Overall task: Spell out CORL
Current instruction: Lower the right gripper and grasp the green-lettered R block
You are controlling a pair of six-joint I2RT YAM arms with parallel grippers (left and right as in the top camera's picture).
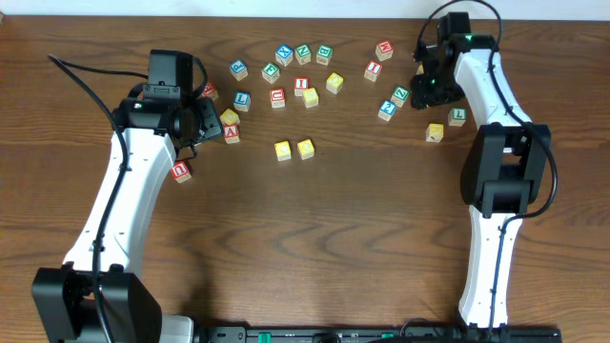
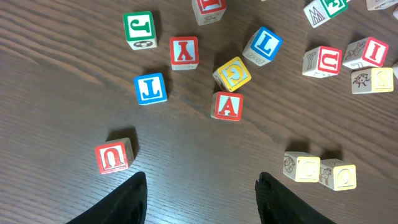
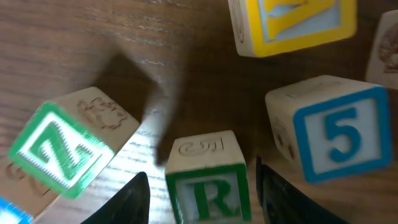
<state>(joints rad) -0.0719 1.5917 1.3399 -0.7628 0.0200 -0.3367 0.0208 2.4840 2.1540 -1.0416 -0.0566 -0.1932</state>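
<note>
Green R cube [image 3: 208, 186] flat on surface [image 3: 74, 50], letter upright in wrist view.
Right fingers [image 3: 132, 200] wide, flanking it; left fingers [image 2: 127, 202] wide, empty.

Ahead of the left gripper [image 2: 202, 186], off toward its left finger in the wrist view, a red U cube [image 2: 114, 156] sits alone on the dark wooden table [image 2: 56, 93]. Farther ahead, near the gripper's midline, lies a red A cube [image 2: 227, 106] with a yellow G cube [image 2: 232, 73] just beyond it. A red Y cube [image 2: 184, 52] and a green J cube [image 2: 139, 28] lie farther out to the left. Left of the right gripper [image 3: 202, 186] sits a tilted green Z cube [image 3: 56, 152], with a blue 5 cube [image 3: 336, 130] on the right and a yellow-bordered cube [image 3: 292, 22] beyond.
</note>
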